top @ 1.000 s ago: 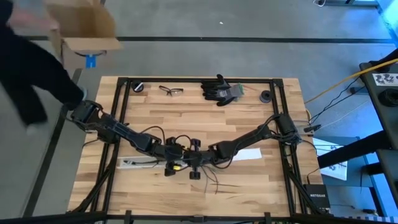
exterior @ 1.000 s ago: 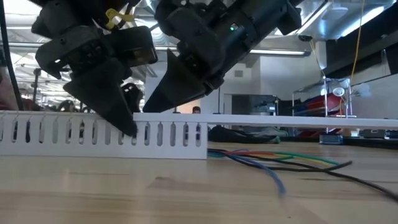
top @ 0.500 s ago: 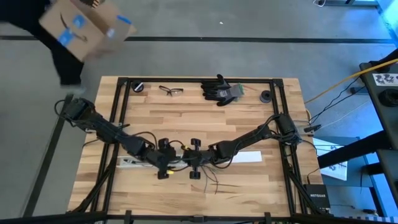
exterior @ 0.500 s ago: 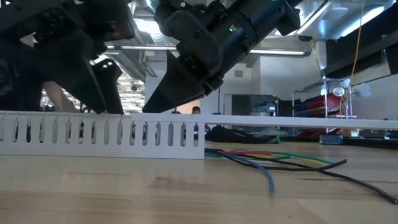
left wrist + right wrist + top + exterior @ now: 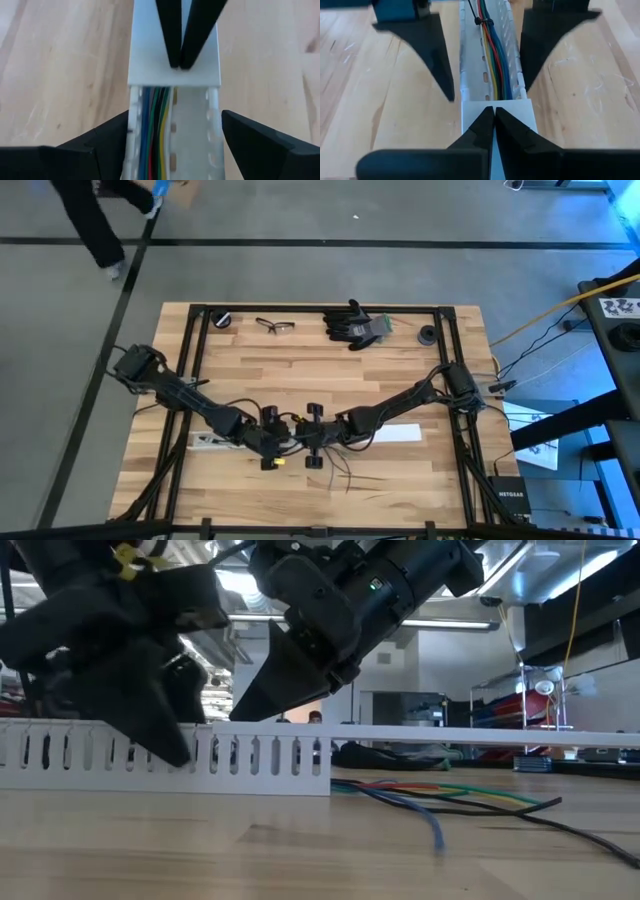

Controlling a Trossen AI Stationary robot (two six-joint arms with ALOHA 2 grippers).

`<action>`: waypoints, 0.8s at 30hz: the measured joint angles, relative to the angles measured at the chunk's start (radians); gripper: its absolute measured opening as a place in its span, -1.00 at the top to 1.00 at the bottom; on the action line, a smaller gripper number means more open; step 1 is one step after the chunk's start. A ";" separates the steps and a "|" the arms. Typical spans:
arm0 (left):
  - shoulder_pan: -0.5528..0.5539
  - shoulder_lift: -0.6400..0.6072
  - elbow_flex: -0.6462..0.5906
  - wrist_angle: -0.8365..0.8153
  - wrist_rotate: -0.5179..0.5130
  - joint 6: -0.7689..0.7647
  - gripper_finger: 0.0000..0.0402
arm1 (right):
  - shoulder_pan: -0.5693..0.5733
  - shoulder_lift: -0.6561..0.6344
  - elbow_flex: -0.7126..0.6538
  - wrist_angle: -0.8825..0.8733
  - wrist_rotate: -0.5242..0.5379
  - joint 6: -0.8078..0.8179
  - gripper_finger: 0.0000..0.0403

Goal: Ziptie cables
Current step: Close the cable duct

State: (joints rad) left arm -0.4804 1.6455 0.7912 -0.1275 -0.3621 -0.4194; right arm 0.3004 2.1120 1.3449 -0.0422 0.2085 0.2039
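A white slotted duct (image 5: 172, 145) lies on the wooden table, with the cables (image 5: 155, 125), blue, green, yellow and red, running inside it. Their loose ends (image 5: 440, 795) trail out onto the table. A black ziptie (image 5: 482, 21) binds them inside the duct. A flat white lid (image 5: 175, 55) covers the duct's farther stretch. My left gripper (image 5: 175, 130) is open, one finger on either side of the duct. My right gripper (image 5: 494, 112) is shut, with its tips on the lid's end. My left gripper has one finger (image 5: 112, 132) close against the duct's side wall; I cannot tell whether it touches. My right gripper presses its shut fingertips (image 5: 177, 62) down on the lid's top face, at its end edge (image 5: 497, 106). The fingers slant down and point along the duct.
Safety glasses (image 5: 275, 327), black gloves (image 5: 355, 325) and two small black round parts (image 5: 222, 318) (image 5: 428, 334) lie along the far edge. Black frame rails (image 5: 195, 370) border the table. A person (image 5: 90, 220) walks on the floor beyond the far left corner.
My left gripper has shifted a little along the duct toward the table's left and near edges, staying open astride it. A person has carried a cardboard box away past the far left corner.
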 joint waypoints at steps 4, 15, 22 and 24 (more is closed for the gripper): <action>-0.003 0.015 -0.004 0.056 -0.011 0.014 -0.34 | 0.002 0.000 0.000 -0.003 -0.011 0.000 0.97; -0.004 -0.004 -0.144 0.297 -0.015 -0.019 -0.17 | 0.001 0.000 0.000 0.000 -0.020 0.000 0.97; -0.005 0.001 -0.146 0.332 0.004 0.025 -0.16 | -0.001 0.027 -0.001 0.108 -0.044 0.003 0.97; -0.005 0.001 -0.147 0.339 0.007 0.036 -0.16 | -0.004 0.043 0.000 0.118 -0.052 0.016 0.97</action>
State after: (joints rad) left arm -0.4854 1.6470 0.6445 0.2115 -0.3549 -0.3829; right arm 0.2962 2.1549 1.3449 0.0754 0.1563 0.2199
